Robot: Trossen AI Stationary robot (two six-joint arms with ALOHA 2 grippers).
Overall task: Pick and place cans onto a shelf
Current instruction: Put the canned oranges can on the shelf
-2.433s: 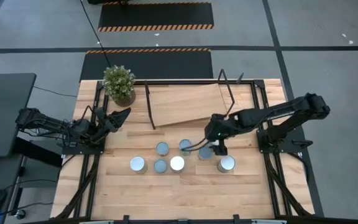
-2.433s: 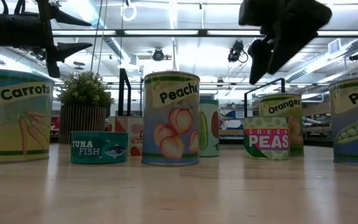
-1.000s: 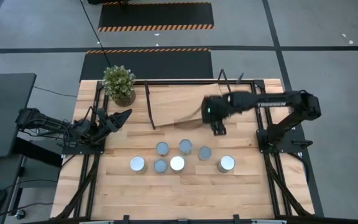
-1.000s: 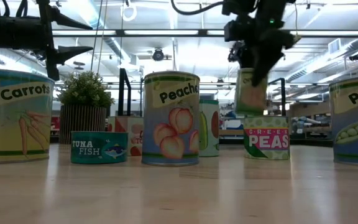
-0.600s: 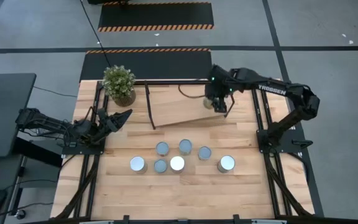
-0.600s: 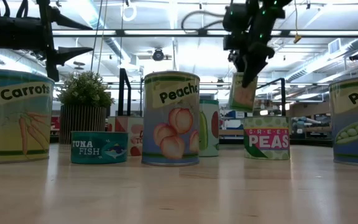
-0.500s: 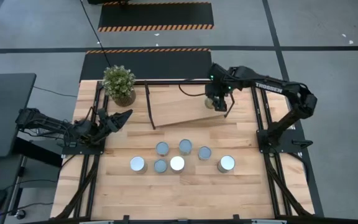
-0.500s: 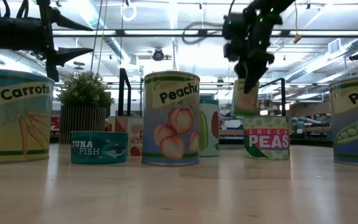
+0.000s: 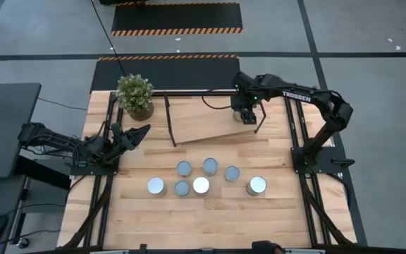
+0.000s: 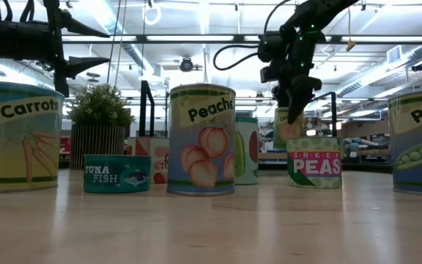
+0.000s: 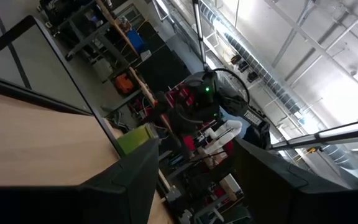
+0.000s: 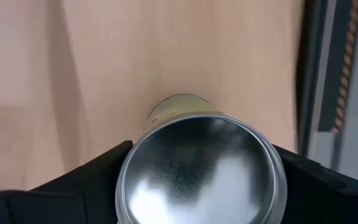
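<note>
My right gripper (image 9: 247, 116) is shut on a can with a silvery top (image 12: 201, 168) and a green label (image 10: 287, 123), over the right part of the shelf's light wooden board (image 9: 203, 116). The board has a thin black wire frame (image 9: 168, 121). Several other cans stand upright on the tabletop nearer the front, among them one (image 9: 210, 165) near the middle and one (image 9: 257, 185) at the right. My left gripper (image 9: 138, 131) is open and empty at the table's left edge, and it also shows in the low view (image 10: 97, 40). My right gripper pinches the can's side wall (image 12: 126, 180) just under its top rim, one finger (image 12: 79, 186) on each side. The fingers come from above, pointing down. The can is upright over the shelf board. Whether its bottom rests on the board, I cannot tell.
A potted plant (image 9: 134, 95) stands at the far left corner beside the shelf. Black frame rails (image 9: 298, 134) run along the table's left and right sides. Bare tabletop (image 9: 203, 219) lies in front of the row of cans.
My right gripper has carried the can toward the table's far edge, over the shelf board, and has gone down. The can tilted on the way and is upright now.
</note>
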